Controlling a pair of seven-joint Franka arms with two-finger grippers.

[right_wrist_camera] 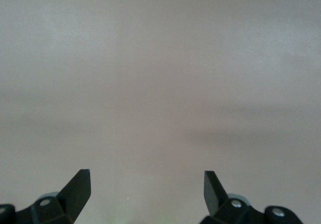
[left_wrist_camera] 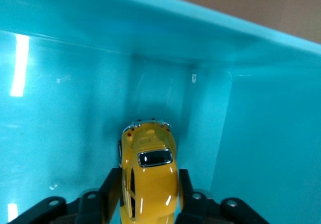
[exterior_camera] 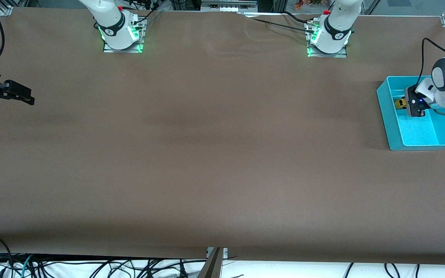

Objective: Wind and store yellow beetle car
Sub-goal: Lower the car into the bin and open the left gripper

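Step in hand: storing; the winding looks done, judging by where the car now sits
Bin: a turquoise bin at the left arm's end of the table, nothing else seen inside it
Yellow beetle car: the yellow beetle car is low inside the bin, close to a corner where two walls meet
Left gripper: the left gripper reaches down into the bin with a finger on each side of the car; whether the pads press it or have just let go, I cannot tell
Next move: calls for spreading the fingers clear of the car, then lifting straight up
In the way: the bin walls stand close by
Right gripper: the right gripper waits over bare brown table at the right arm's end, fingers wide, holding nothing
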